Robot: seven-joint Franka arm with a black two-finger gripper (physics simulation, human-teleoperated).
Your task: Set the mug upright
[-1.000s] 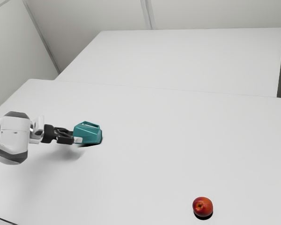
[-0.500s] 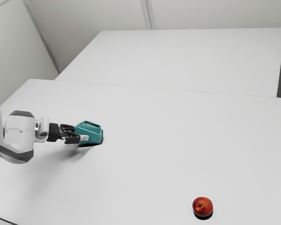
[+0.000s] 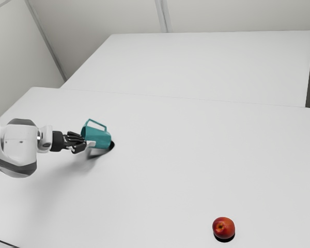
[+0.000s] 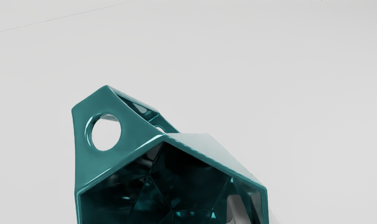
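Note:
The teal mug [image 3: 99, 139] is tilted well over in the exterior view, its mouth toward my gripper [image 3: 83, 142] and its base toward the view's right. Its handle rises above the body. Shade lies beneath the body and beside the base; whether the base touches the table is unclear. My gripper is at the mouth end, overlapping the near side. Looking from the hand, I see the mug's [image 4: 92, 171] dark interior, the handle with its round hole, and a grey part of the gripper [image 4: 237, 208] within the mouth. How far it is spread cannot be made out.
A red apple [image 3: 223, 227] sits on the white table [image 3: 160, 186], toward the near edge of the exterior view and well away from the mug. Another white surface [image 3: 196, 64] lies beyond the table's far edge.
The mug has rolled and risen on its mouth side, bringing the handle up above the body. My gripper nudged toward the exterior view's right, then came slightly back and up. The apple stayed put.

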